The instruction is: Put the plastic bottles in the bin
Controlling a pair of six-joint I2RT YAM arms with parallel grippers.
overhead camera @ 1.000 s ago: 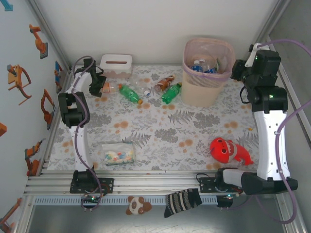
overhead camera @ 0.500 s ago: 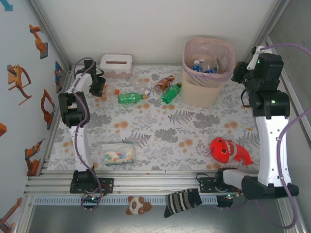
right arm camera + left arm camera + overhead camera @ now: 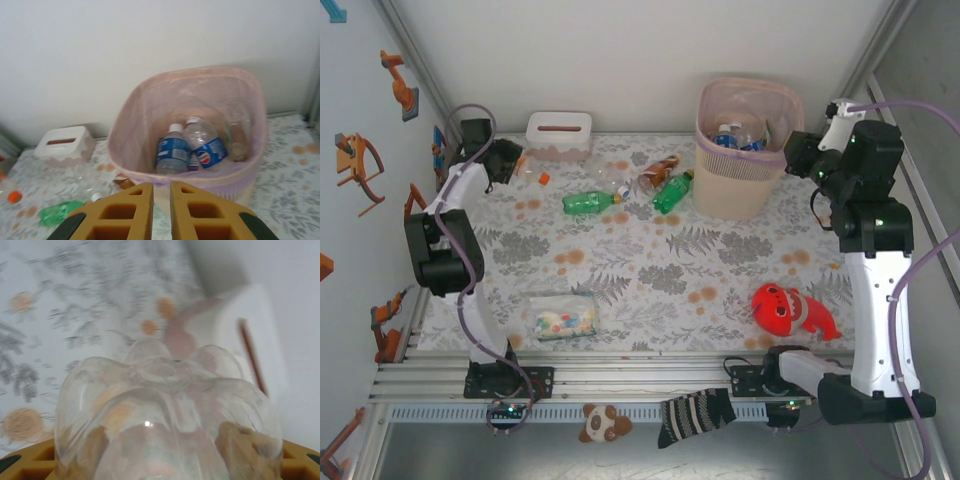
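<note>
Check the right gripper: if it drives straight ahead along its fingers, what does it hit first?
Probably the near rim of the bin, dead ahead of the nearly shut right gripper. Height is unclear; it could pass over the rim toward the bottles inside.

Yellow-orange right gripper (image 3: 161, 190) nearly shut — beyond it a tall beige-pink plastic bin (image 3: 195, 74) holding two clear blue-labelled plastic bottles (image 3: 171, 150); white slotted tissue box (image 3: 62, 145) at left.

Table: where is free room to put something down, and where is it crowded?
Free: the middle, between green bottles, packet and red toy; also the right side, between bin and toy. Crowded: the far strip from tissue box to bin.
</note>
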